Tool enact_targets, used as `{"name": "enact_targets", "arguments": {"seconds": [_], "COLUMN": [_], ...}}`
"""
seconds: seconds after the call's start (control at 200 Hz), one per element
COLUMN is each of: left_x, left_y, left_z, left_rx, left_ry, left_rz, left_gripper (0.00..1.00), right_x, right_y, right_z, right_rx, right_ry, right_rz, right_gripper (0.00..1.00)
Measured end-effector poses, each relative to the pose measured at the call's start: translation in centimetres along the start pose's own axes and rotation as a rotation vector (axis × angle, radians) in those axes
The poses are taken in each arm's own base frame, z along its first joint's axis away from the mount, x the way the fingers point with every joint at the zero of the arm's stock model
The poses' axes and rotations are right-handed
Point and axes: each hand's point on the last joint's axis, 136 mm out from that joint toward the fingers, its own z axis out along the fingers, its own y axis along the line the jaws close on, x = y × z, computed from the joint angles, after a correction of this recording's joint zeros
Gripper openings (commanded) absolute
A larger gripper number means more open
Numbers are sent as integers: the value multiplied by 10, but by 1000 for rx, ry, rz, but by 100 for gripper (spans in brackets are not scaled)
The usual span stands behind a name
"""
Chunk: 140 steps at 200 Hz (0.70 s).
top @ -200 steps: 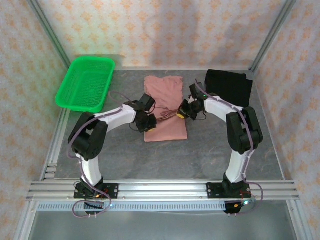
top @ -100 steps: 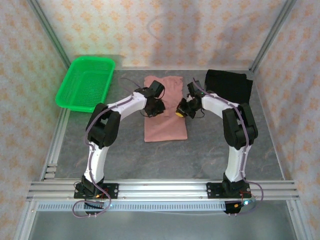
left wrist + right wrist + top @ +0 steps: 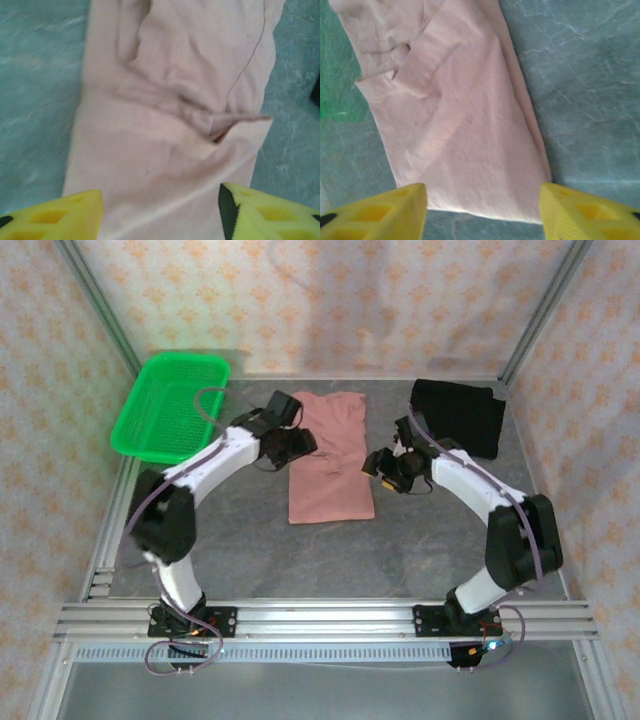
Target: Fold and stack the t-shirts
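Note:
The salmon-pink t-shirt (image 3: 331, 455) lies flat as a long folded strip in the middle of the table; it also shows as pink t-shirt (image 3: 175, 100) and pink t-shirt (image 3: 455, 115), with a small fold of cloth turned up near its middle. The black t-shirt (image 3: 459, 414) lies folded at the back right. My left gripper (image 3: 303, 444) hovers over the pink shirt's left edge, open, as the left gripper (image 3: 160, 220) shows, holding nothing. My right gripper (image 3: 375, 466) stands just off the shirt's right edge; the right gripper (image 3: 482, 212) is open and empty above the shirt's end.
A green mesh basket (image 3: 171, 405) stands at the back left corner. The grey table (image 3: 250, 550) is bare in front of the pink shirt. Patterned walls and metal frame posts close in the sides and back.
Both grippers have opened and let go of the pink shirt, which now lies flat. The left gripper rose and moved toward the back and the right gripper pulled off to the right.

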Motion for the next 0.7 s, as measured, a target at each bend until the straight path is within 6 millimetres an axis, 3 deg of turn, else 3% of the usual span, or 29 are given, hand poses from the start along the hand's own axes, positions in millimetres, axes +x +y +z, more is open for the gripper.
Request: {"name": "enact_targets", "arguments": {"seconds": [0.095, 0.195, 0.33, 0.455, 0.701], "left_x": [19, 46, 83, 108, 123], "left_y": [16, 31, 59, 78, 68], "left_z": [-28, -38, -26, -12, 4], "left_rx": [47, 85, 79, 65, 105], "left_ry": [6, 44, 129, 192, 227], "left_rz": [-22, -48, -96, -136, -133], "left_gripper": [70, 70, 70, 69, 65], "right_x": [19, 39, 57, 60, 56], "right_y": [-14, -30, -45, -42, -35], "right_z": [-5, 1, 15, 22, 34], "right_rx": [0, 1, -6, -46, -105], "right_ry": [11, 46, 89, 100, 107], "right_rz": [17, 52, 109, 136, 163], "right_gripper": [69, 69, 69, 69, 68]}}
